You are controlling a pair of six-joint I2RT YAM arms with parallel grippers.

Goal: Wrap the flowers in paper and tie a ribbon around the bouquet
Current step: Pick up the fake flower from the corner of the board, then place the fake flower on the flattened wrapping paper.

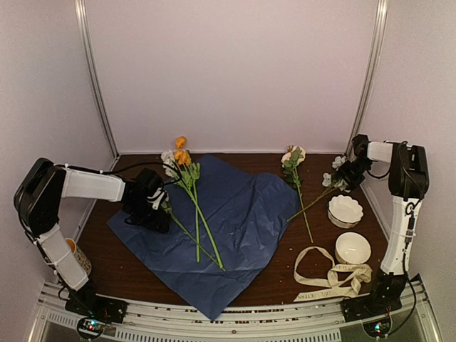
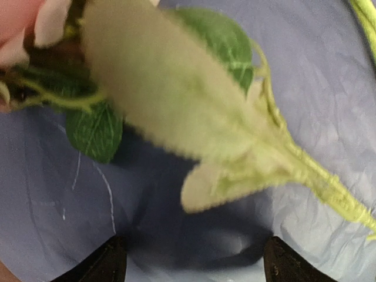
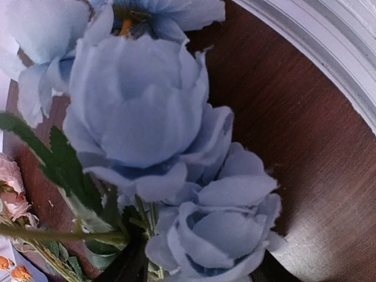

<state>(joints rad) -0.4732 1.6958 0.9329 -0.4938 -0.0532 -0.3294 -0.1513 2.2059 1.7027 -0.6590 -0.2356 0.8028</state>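
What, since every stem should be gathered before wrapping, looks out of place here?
Two flower stems lie off the paper on the table at right, apart from the bunch lying on it. The paper itself sits skewed and creased.

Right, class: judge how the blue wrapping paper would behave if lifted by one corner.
The paper looks thin and creased, so it would probably droop rather than hold flat. It likely weighs little and could tear if tugged. The flowers lying on it might slide off.
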